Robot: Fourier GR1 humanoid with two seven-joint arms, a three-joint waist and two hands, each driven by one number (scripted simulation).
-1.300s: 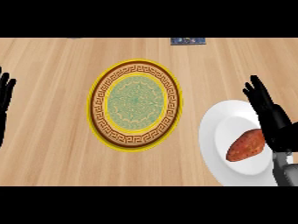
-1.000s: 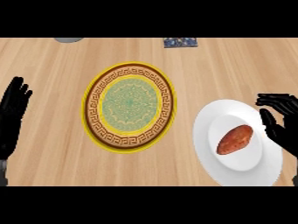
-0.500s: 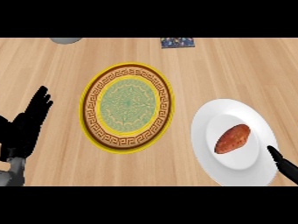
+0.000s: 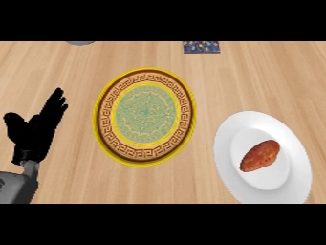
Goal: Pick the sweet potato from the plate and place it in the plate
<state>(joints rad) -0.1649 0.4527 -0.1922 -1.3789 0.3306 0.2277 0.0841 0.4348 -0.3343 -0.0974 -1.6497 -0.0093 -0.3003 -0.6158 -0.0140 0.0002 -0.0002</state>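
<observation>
Head view: sweet potato (image 4: 259, 155) lying on white plate (image 4: 229, 139) at right, nothing touching it. Patterned yellow plate (image 4: 105, 107) sitting at centre, well apart from it. Left hand (image 4: 35, 129) resting at left, fingers straight and spread, holding nothing. Right hand not showing anywhere.

Risk, as I'm judging it: potato looking rounded, lying tilted on smooth plate, so off-centre grab likely rolling it or sliding white plate toward counter edge.
</observation>
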